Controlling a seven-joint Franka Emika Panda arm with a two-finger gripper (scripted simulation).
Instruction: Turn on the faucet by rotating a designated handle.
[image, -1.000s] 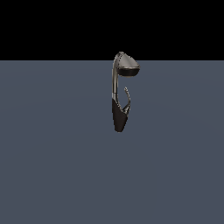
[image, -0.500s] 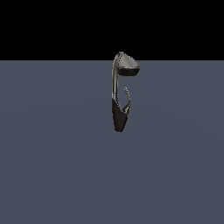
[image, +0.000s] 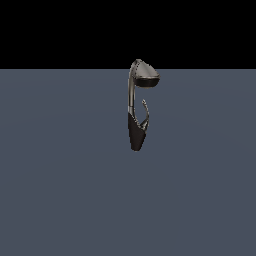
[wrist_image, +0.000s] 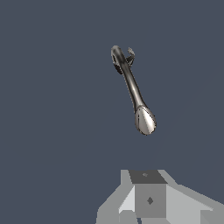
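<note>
Plainly, approach not yet made: nothing touches the fixture.
Faucet (image: 136, 107): stands alone on the flat grey-blue surface (image: 60, 190), black tapered base down, slim silver neck upright, hooded head bending toward the exterior view's right.
Handle (image: 145, 112): a thin curved wire lever rising from the base on the exterior view's right of the neck, much shorter than it, just beside it under the hood.
Gripper (wrist_image: 151, 201): its fingers, with dark grey tip pads, show at the wrist view's edge; absent from the exterior view; whether released or clenched, I cannot tell, and it grasps nothing visible.
Key relation: in the wrist view the faucet's long axis points from its head, nearest the gripper, away to its base, so the handle (wrist_image: 130, 54) lies at the far end, well apart from the gripper.
Next move, judged: travel along the neck to reach the lever.
</note>
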